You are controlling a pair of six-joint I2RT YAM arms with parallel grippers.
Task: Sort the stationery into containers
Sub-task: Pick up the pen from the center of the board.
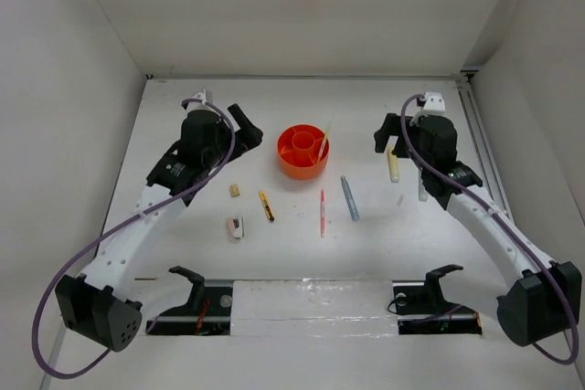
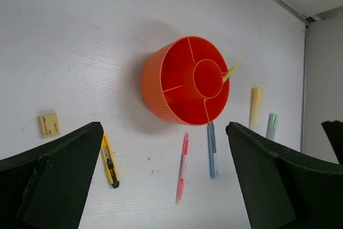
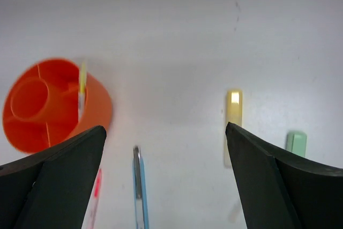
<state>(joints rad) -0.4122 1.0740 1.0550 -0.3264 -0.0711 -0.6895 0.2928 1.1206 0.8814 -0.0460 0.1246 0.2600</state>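
- A round orange plastic organizer tub (image 1: 303,152) with a central cup is seen on the white worktop (image 1: 366,253), between the two arms.
- A thin yellow pen (image 1: 323,142) is leant in one outer compartment.
- Nearer than the tub, a tan eraser (image 1: 235,190), pink-white eraser (image 1: 236,226), yellow-and-black cutter (image 1: 266,205), red pen (image 1: 322,212) and grey-blue pen (image 1: 350,197) are laid apart.
- A yellow marker (image 1: 394,166) and pale green marker (image 3: 296,142) are laid side by side near the right claw (image 3: 166,128).
- The left claw (image 2: 164,132) and the right claw are both held spread wide with nothing gripped.
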